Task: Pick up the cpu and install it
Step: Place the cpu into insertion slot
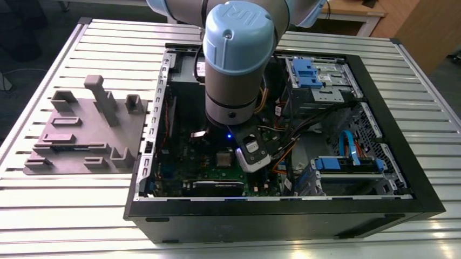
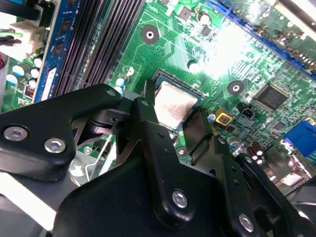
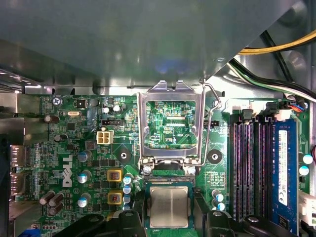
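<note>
The cpu (image 3: 169, 206), a flat square chip with a shiny silver top, lies level in the motherboard socket, and it shows in the second wrist view (image 2: 174, 102) too. My gripper (image 2: 173, 112) straddles it, with one black finger (image 2: 148, 106) against one edge of the chip and the other against the opposite edge. The same gripper (image 3: 169, 219) appears low in the first wrist view. The socket's silver load plate (image 3: 170, 121) stands flipped open beyond the chip, its lever (image 3: 211, 128) raised. In the exterior view the arm (image 1: 230, 65) reaches down into the open computer case (image 1: 273, 216).
Black memory slots (image 3: 252, 168) run beside the socket. Yellow and black cables (image 3: 276, 54) hang near the case wall. Blue drive bays (image 1: 310, 73) fill the case on the exterior view's right. A grey blocky fixture (image 1: 86, 129) sits on the slatted table on the exterior view's left.
</note>
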`<move>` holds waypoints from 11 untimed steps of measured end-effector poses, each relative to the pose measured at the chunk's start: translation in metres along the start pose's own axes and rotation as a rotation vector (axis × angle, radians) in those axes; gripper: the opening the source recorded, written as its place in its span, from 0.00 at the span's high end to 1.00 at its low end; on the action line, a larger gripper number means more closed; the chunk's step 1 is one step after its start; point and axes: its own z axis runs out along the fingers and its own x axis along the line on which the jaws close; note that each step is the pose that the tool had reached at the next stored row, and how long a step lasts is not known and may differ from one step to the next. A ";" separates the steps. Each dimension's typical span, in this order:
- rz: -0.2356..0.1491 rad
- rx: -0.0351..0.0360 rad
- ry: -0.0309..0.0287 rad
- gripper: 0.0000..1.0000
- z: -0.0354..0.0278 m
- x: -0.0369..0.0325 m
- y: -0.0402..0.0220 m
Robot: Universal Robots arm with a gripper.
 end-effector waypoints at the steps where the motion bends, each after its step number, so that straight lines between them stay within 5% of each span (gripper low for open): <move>1: 0.000 -0.0001 0.0000 0.53 0.0000 0.0000 0.0000; 9: 0.000 -0.0011 -0.0002 0.53 0.0002 0.0000 0.0000; 11: 0.000 -0.0021 -0.0003 0.46 0.0005 -0.0001 0.0001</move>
